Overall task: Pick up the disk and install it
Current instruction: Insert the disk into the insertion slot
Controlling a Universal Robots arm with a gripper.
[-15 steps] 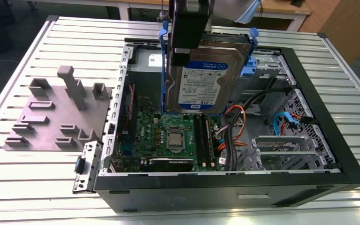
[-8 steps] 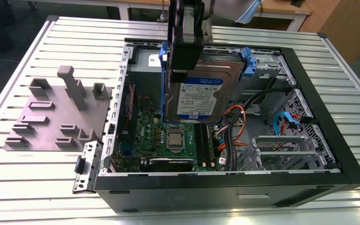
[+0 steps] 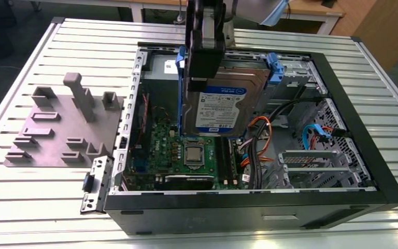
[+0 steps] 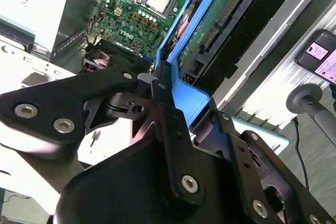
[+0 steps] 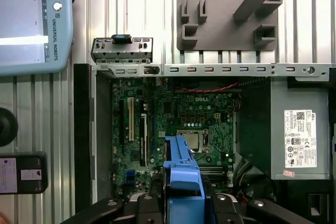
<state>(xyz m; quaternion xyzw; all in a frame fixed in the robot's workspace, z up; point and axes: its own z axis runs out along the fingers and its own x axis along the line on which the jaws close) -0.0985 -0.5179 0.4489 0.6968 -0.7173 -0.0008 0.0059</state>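
Note:
The disk (image 3: 221, 111), a silver hard drive with a white-and-blue label and blue side rails, hangs tilted above the open computer case (image 3: 254, 199), over the motherboard (image 3: 188, 153). My gripper (image 3: 201, 85) is shut on the disk's blue rail at its far edge. In the second wrist view the fingers (image 4: 160, 80) clamp the blue rail, with the green motherboard in the case below. In the first wrist view the blue rail (image 5: 182, 169) sticks out from the gripper (image 5: 184, 200) above the motherboard (image 5: 178, 114).
A grey fixture plate (image 3: 54, 129) with upright blocks lies beside the case at the exterior view's left. Inside the case are orange and blue cables (image 3: 261, 135) and a grey box with a white sticker (image 5: 299, 135). A control pendant (image 5: 31, 19) lies nearby.

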